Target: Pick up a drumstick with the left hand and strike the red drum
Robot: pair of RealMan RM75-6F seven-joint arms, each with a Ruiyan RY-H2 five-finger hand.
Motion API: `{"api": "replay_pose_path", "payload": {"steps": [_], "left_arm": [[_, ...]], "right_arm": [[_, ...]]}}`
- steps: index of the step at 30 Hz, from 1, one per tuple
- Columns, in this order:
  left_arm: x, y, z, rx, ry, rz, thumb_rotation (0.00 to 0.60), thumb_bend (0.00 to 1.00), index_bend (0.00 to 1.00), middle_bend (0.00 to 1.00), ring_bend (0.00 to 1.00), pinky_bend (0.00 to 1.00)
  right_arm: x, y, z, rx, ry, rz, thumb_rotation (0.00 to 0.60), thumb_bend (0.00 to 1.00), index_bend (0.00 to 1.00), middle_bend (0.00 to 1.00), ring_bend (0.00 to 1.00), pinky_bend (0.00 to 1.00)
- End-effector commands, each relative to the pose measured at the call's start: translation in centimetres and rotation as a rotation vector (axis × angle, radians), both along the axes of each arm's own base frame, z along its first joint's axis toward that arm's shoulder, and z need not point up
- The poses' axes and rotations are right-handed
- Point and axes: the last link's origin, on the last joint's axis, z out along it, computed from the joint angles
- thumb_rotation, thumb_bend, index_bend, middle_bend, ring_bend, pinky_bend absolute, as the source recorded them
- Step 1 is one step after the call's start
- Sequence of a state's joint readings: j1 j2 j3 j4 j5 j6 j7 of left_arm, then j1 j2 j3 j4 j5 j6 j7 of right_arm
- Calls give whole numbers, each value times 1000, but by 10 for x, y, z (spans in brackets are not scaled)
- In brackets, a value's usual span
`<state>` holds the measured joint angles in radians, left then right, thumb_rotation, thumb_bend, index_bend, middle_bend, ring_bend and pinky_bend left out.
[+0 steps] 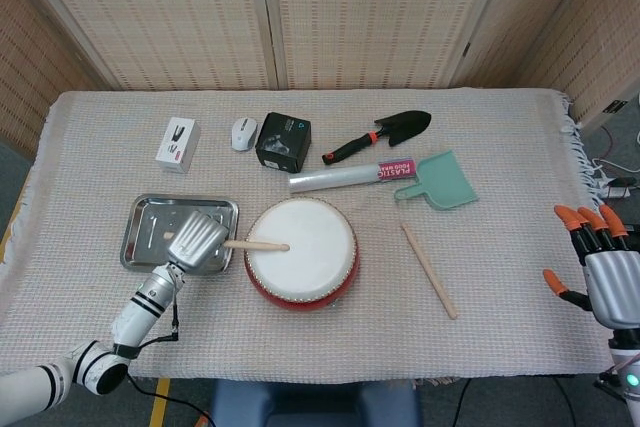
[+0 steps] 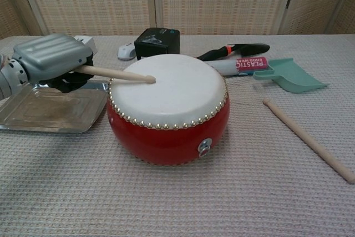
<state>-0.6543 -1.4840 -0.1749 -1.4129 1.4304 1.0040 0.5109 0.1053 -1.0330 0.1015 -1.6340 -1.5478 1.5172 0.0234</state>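
The red drum (image 1: 300,252) (image 2: 166,131) with a white skin stands at the table's middle front. My left hand (image 1: 197,242) (image 2: 52,56) grips a wooden drumstick (image 1: 256,245) (image 2: 117,74) just left of the drum. The stick points right, and its tip lies over the left part of the skin, at or just above it. A second drumstick (image 1: 429,270) (image 2: 308,140) lies loose on the cloth right of the drum. My right hand (image 1: 603,272) hovers at the table's right edge, fingers apart and holding nothing; the chest view does not show it.
A steel tray (image 1: 150,227) (image 2: 39,109) lies under and behind the left hand. Along the back are a white box (image 1: 178,143), a mouse (image 1: 243,133), a black box (image 1: 283,140), a trowel (image 1: 380,134), a plastic-wrap roll (image 1: 350,176) and a teal scoop (image 1: 440,182).
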Motion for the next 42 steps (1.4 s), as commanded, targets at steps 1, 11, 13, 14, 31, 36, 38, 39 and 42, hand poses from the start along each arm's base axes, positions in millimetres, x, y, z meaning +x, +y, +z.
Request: {"api": "replay_pose_path", "payload": {"steps": [1,11,13,14,31,36,38,39,42], "left_arm": [[12,-2,11,26,-131,30,600,600,1000,1000,1000,1000],[8,2,8,11,-52,36,600,598,1000,1000,1000,1000],[7,-2,1,-7,22,12,600,597,1000,1000,1000,1000],[6,-2,-1,-11,33,9,600,597,1000,1000,1000,1000],[13,-13,13,-20,4,-4,600,597,1000,1000,1000,1000],[8,-16,2,-14,96,-33,600,597,1000,1000,1000,1000],[12,-15,8,6,26,-5,600,597,1000,1000,1000,1000],[15,-14,12,6,-33,21,600,597,1000,1000,1000,1000],[22,-12,27,-9,-193,88,600,598,1000,1000,1000,1000]], "right_arm": [[-1,0,0,-2,-3,-3,600,247,91,132,0,33],[-4,1,1,-3,-8,-8,600,247,91,132,0,33],[-5,1,1,-2,-9,-11,600,247,91,132,0,33],[-5,1,1,-2,-9,-11,600,247,91,132,0,33],[-7,2,0,-2,-17,-17,600,247,91,132,0,34],[-7,2,1,-2,-15,-17,600,247,91,132,0,33],[-6,2,0,-1,-15,-17,600,247,91,132,0,33],[-6,2,0,-1,-15,-17,600,247,91,132,0,33],[-6,1,0,1,-17,-18,600,247,91,132,0,33]]}}
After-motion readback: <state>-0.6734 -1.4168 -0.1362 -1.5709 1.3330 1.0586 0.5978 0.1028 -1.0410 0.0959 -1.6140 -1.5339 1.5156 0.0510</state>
